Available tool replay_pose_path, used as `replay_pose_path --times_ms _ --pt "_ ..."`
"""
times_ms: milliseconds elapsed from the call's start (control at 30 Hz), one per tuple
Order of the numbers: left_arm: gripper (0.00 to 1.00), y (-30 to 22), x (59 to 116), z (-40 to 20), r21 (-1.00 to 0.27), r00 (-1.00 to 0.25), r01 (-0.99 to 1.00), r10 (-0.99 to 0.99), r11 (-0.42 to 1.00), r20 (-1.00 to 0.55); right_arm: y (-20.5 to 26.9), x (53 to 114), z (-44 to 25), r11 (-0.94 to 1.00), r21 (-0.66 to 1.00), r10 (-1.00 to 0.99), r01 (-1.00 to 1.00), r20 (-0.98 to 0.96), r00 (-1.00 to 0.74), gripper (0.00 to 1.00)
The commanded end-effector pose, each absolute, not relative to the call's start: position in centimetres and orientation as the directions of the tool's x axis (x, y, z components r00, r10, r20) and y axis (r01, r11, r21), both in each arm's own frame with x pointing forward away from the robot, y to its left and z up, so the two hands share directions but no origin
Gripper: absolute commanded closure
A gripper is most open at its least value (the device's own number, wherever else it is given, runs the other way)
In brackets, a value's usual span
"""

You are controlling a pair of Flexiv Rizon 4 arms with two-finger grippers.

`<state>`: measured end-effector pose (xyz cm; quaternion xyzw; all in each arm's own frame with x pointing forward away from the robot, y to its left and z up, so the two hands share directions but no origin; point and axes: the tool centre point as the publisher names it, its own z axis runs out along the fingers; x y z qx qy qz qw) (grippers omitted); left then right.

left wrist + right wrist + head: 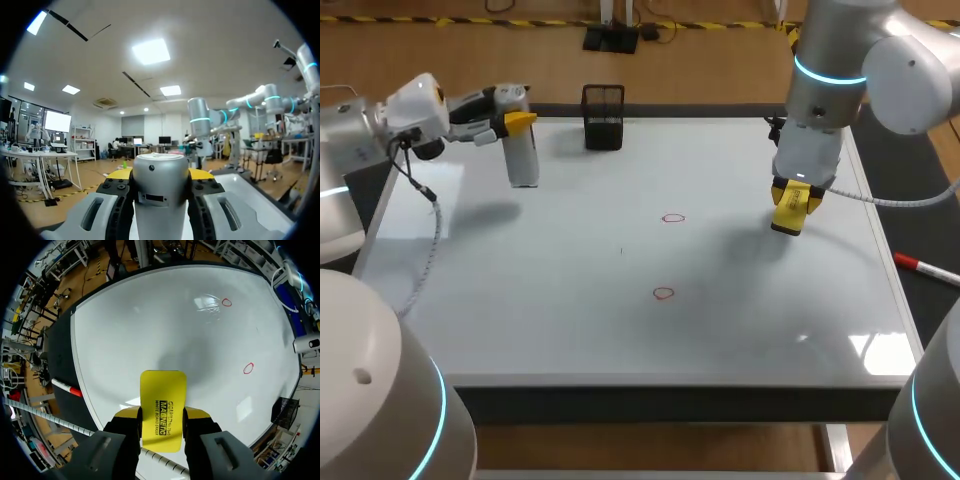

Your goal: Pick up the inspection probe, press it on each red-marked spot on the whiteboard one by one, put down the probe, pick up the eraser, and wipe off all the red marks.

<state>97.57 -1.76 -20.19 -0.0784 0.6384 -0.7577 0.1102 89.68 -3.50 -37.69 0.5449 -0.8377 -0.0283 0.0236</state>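
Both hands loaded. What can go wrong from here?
1. The left hand holds the probe while the right hand holds the eraser; the red marks sit midway across the whiteboard, so the arms could collide if both go there.
2. The probe hangs close to the black mesh cup; a swing might knock it.
3. The eraser sticks out well ahead of the hand; pressing might tilt it.

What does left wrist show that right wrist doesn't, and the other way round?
Only left wrist: the probe up close, clamped in the left pincer. Only right wrist: the eraser clamped in the right pincer, both red marks, the pen lying beside the whiteboard, and the mesh holder. Both: a stretch of whiteboard ahead of the pincer.
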Motion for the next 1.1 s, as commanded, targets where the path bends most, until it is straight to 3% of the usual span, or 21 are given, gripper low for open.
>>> replay_pose_path --times_ms 33,267,1100 --pt "1.0 -1.7 97.4 -20.0 -0.985 -0.963 0.067 -0.268 -0.159 -0.022 -3.6 89.7 -37.6 0.403 0.071 -0.915 -0.912 0.011 -0.404 1.0" --pt "1.0 -1.7 97.4 -20.0 -0.985 -0.963 0.067 -0.268 -0.159 -0.022 -0.6 89.3 -37.0 0.355 0.047 -0.935 -0.934 0.016 -0.354 1.0" --pt "1.0 -1.7 97.4 -20.0 -0.985 -0.963 0.067 -0.268 -0.159 -0.022 17.5 90.1 -38.4 -0.01 0.07 -1.0 -0.997 -0.014 0.009 1.0"
